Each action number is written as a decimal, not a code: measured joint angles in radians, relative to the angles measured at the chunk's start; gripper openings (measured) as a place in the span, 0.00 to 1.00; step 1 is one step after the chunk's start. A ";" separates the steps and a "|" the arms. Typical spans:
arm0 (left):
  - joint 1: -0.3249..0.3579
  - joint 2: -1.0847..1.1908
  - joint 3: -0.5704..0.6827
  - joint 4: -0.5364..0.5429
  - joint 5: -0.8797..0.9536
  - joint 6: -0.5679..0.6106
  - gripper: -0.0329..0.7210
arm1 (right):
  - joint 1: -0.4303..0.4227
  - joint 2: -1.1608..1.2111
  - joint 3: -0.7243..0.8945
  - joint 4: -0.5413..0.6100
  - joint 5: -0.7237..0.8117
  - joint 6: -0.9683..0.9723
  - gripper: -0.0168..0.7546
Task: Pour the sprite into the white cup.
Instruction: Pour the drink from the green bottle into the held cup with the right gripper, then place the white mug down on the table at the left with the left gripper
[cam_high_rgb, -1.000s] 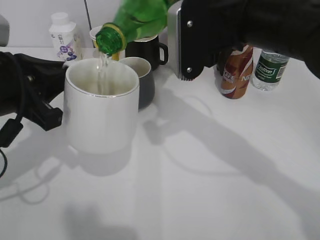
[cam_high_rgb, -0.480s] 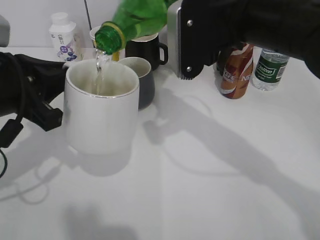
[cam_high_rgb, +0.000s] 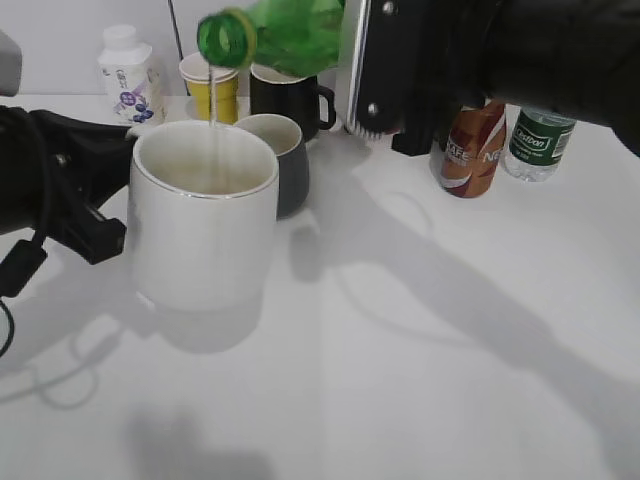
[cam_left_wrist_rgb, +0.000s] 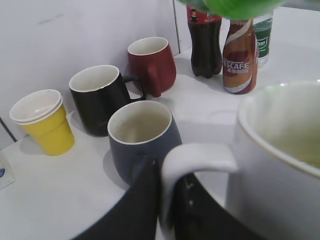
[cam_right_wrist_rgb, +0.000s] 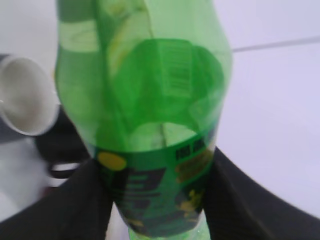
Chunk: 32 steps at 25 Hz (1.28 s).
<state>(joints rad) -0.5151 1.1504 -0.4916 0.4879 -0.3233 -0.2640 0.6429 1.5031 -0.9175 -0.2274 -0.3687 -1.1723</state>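
The sprite (cam_high_rgb: 285, 25) is up in the air, tipped over on its side, with its open mouth above the white cup (cam_high_rgb: 205, 225). A thin stream of drink runs down from the mouth into the cup. The right gripper (cam_right_wrist_rgb: 157, 200) is closed around the bottle at the label, one dark finger on each side. That looks like a good place to hold it, because the label part is straight and wide.

The bottle is thin plastic, so it is probably light and a bit squashy. A hard squeeze could dent it or push drink out fast. It may also be slippery if it gets wet.

The white cup is held up above the white table (cam_high_rgb: 450, 350), near the left side. It looks thick, hard and heavy, and it could break if it fell. The left gripper (cam_left_wrist_rgb: 167, 200) has its dark fingers closed on the cup's handle, one on each side, which keeps the cup from falling.

Behind the white cup is a dark grey mug (cam_high_rgb: 283, 160), lower down on the table. Farther back are a yellow paper cup (cam_high_rgb: 211, 85), a black mug (cam_high_rgb: 290, 98) and a red mug (cam_left_wrist_rgb: 152, 65). A small white bottle (cam_high_rgb: 128, 72) stands at the back left. A brown coffee bottle (cam_high_rgb: 472, 145) and a water bottle (cam_high_rgb: 540, 140) stand at the back right.

The back of the table is crowded. The front and right side have lots of open room, so that looks like the safest way to bring the bottle down.
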 joint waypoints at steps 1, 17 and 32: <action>0.000 0.000 0.000 0.000 0.000 0.000 0.11 | 0.000 0.000 0.000 0.001 0.014 0.062 0.50; 0.166 0.014 0.000 -0.081 -0.148 0.002 0.11 | 0.004 0.000 0.000 0.012 0.126 1.200 0.50; 0.422 0.480 -0.010 -0.396 -0.730 0.184 0.11 | 0.004 0.000 0.000 0.084 0.183 1.273 0.50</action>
<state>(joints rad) -0.0934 1.6300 -0.5014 0.0921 -1.0534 -0.0795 0.6473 1.5031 -0.9175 -0.1431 -0.1852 0.1008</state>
